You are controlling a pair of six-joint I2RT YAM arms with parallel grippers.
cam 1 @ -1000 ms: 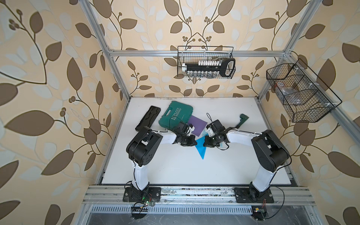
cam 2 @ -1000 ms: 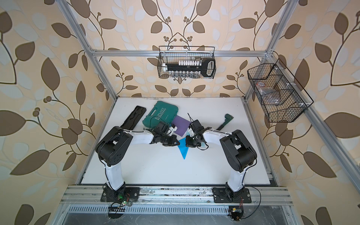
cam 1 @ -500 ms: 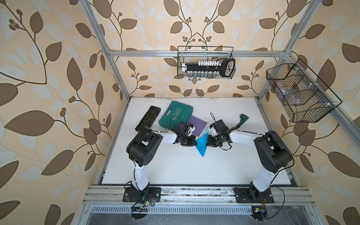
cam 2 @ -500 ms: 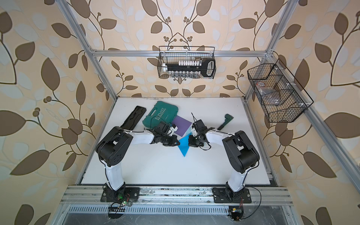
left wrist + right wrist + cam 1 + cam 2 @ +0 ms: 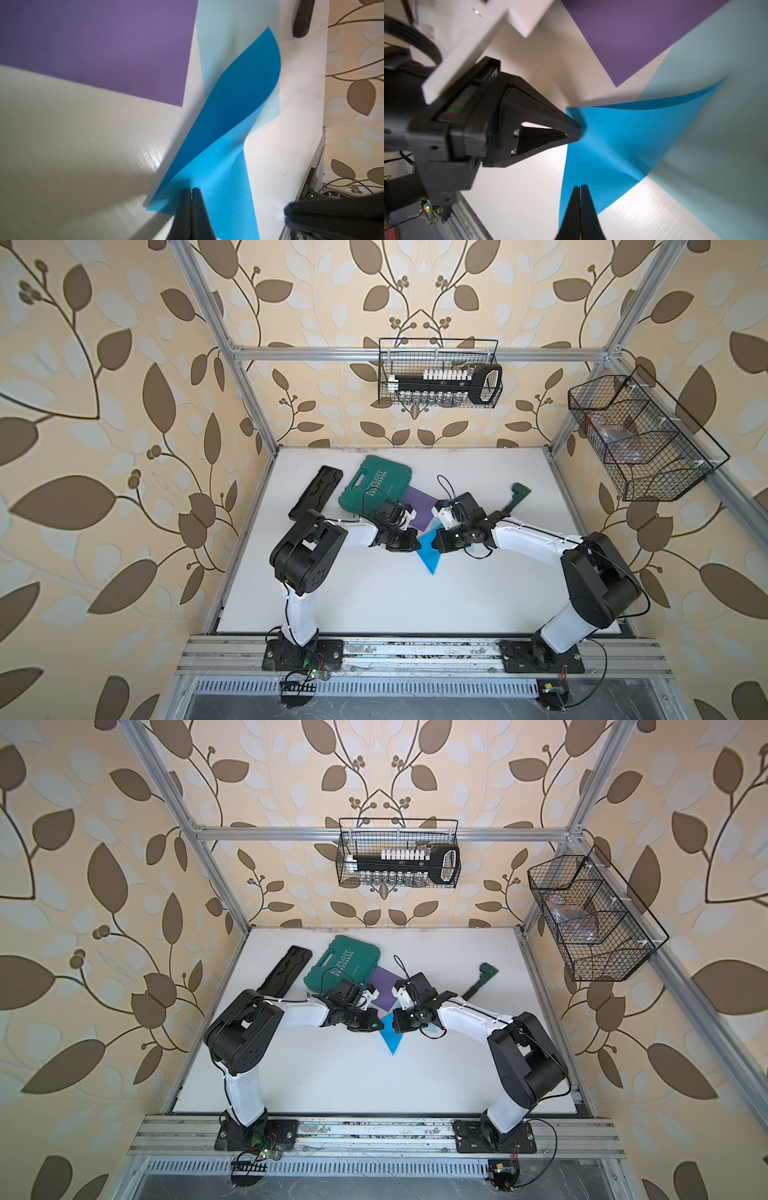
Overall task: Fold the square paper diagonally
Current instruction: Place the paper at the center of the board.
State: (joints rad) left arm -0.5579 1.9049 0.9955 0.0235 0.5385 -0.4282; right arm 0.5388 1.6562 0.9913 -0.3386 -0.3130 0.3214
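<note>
wrist views show jaws closed, left tips on blue paper, right tips above it; top views don't.

White table top: occupies the centre of both top views.
Green tool case: closed, upper centre-left of the table.
Black moulded tray: just left of the case, lying diagonally.
Purple sheet: flat, adjoining the case's lower right edge.
Green-headed tool: right of centre.
Wire basket: top centre, on the rear rail; holds a black socket rack.
Second wire basket: upper right; contents unclear.
</note>
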